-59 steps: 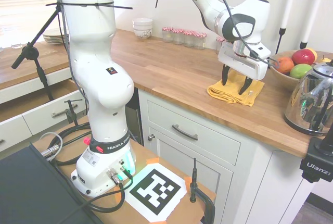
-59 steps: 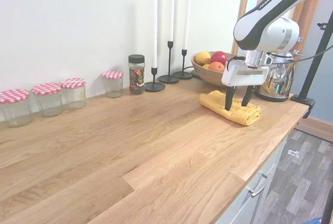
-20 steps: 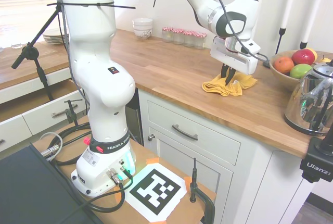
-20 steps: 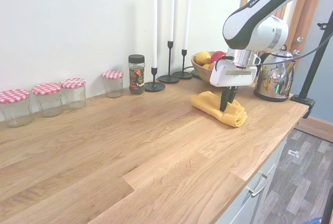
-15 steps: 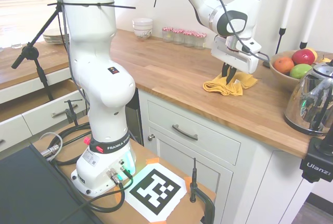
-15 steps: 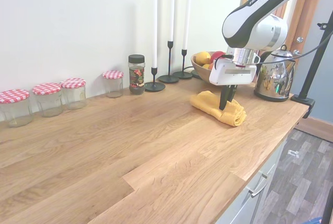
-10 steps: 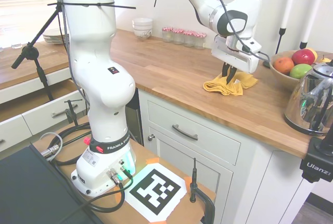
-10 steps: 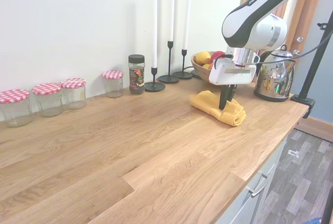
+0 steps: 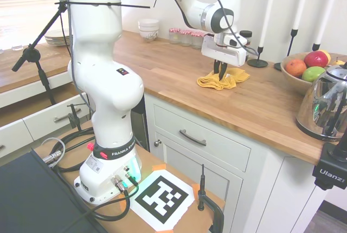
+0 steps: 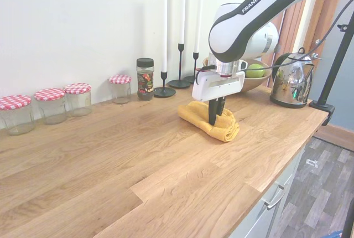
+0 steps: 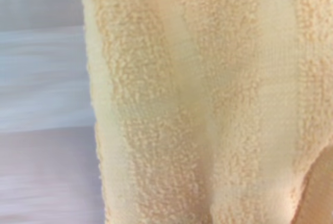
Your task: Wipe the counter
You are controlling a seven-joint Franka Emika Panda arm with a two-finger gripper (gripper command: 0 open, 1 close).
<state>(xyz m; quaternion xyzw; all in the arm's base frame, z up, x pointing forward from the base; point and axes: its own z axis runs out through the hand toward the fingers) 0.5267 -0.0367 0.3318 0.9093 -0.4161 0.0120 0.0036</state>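
A bunched yellow cloth (image 9: 219, 79) (image 10: 207, 119) lies on the warm-brown wooden counter (image 9: 162, 70) (image 10: 110, 155). My gripper (image 9: 221, 73) (image 10: 213, 120) points straight down into the cloth, its black fingers shut together on a fold of it and pressing it to the wood. In the wrist view the yellow cloth (image 11: 208, 104) fills most of the picture, with blurred counter (image 11: 41, 104) beside it.
Red-checked jars (image 10: 52, 104), a spice jar (image 10: 145, 78) and black candlesticks (image 10: 180, 61) line the wall. A fruit bowl (image 9: 303, 70) and a steel kettle (image 9: 325, 105) (image 10: 290, 83) stand toward one end. White bowls (image 9: 148, 28) sit at the far end.
The gripper has slid the yellow cloth along the counter, away from the kettle and fruit bowl and toward the jars. Three seconds ago the fingers stood open over the cloth; now they are shut on it.
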